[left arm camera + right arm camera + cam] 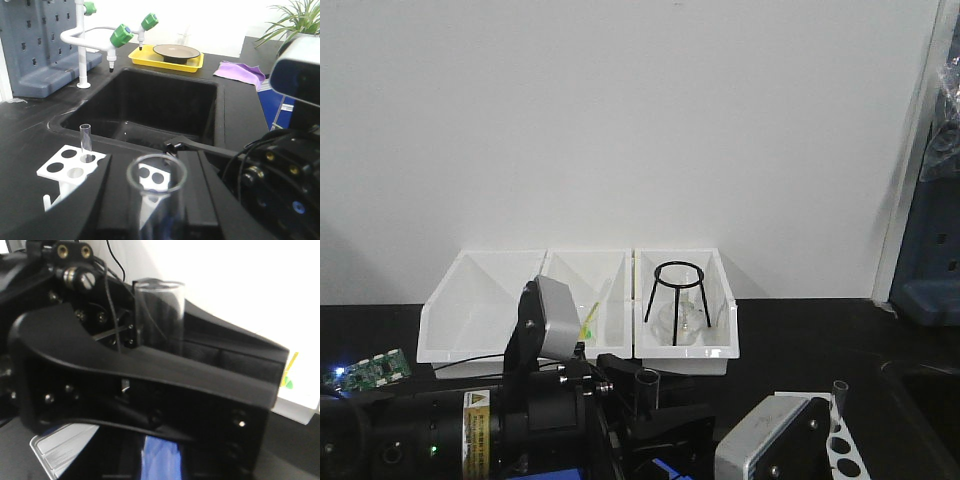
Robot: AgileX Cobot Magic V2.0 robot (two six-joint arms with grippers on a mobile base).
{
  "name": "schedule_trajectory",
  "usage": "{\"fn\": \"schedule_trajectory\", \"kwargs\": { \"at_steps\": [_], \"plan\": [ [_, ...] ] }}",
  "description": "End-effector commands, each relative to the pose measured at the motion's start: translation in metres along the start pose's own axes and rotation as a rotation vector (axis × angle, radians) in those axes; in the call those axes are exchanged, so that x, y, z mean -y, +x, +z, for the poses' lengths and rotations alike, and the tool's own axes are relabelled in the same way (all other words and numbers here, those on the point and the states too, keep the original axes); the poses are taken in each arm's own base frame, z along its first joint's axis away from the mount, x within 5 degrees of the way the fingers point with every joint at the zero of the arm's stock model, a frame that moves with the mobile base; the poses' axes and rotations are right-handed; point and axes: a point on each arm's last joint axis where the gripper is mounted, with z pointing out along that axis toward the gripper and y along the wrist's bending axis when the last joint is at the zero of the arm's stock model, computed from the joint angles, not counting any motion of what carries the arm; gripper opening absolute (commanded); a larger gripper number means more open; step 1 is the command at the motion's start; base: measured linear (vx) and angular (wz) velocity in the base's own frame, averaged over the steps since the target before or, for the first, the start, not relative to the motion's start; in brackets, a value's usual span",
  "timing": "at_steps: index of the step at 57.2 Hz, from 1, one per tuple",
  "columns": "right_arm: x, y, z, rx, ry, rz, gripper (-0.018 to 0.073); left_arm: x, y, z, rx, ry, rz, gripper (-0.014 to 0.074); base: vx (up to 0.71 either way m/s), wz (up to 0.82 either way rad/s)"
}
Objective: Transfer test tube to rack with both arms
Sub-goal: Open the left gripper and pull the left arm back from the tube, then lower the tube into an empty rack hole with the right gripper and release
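The left pincer (pixel 643 412) is half open around the upright tube (pixel 647 386). The right pincer (pixel 665 432) is close by, spread or pressed I cannot tell.

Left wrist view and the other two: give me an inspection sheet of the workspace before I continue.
Surface: black benchtop, with a sink set into it.
Job's things: test tube upright between the arms; rack by the sink edge, a second tube standing in it.
Clutter: three white bins, a black tripod in the right one; circuit board; yellow tray; purple cloth.
Grippers: left gripper flanks the test tube, half open, whether gripping it unclear; right gripper close by, state unclear.
Cables: thin wires beside the left arm.
Surroundings: white wall, green-knobbed tap, grey pegboard, plant.
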Motion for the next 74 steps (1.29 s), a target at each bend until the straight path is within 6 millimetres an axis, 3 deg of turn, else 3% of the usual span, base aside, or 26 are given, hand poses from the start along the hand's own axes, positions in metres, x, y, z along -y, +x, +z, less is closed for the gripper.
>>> {"fn": "schedule_trajectory", "kwargs": {
  "at_steps": [1, 12, 27, 36, 47, 59, 74],
  "plan": [
    [-0.004, -0.024, 0.000, 0.150, -0.032, -0.023, -0.0012, 0.011, -0.027, -0.004, 0.114, 0.035, 0.015, 0.0400, 0.00, 0.00],
    [-0.004, -0.024, 0.000, 0.147, -0.032, -0.023, -0.0012, 0.014, -0.043, -0.013, 0.203, 0.010, 0.030, 0.0534, 0.00, 0.00],
    [0.001, -0.018, 0.001, 0.083, 0.014, -0.014, -0.0012, 0.025, -0.084, -0.056, 0.291, -0.161, 0.160, 0.0533, 0.00, 0.00],
    [0.027, -0.022, -0.002, 0.116, 0.186, -0.008, -0.0010, 0.032, -0.100, -0.087, 0.245, -0.351, 0.260, 0.0400, 0.00, 0.00],
    [0.075, -0.022, -0.022, 0.156, 0.434, -0.086, -0.0008, 0.044, -0.103, -0.108, 0.210, -0.463, 0.323, -0.0010, 0.00, 0.00],
    [0.097, -0.005, -0.056, 0.214, 0.573, -0.114, -0.0008, 0.043, -0.089, -0.118, 0.161, -0.550, 0.293, -0.0008, 0.00, 0.00],
    [0.099, 0.000, -0.065, 0.239, 0.605, -0.152, -0.0008, 0.042, -0.087, -0.118, 0.153, -0.561, 0.288, -0.0008, 0.00, 0.00]
  ]
}}
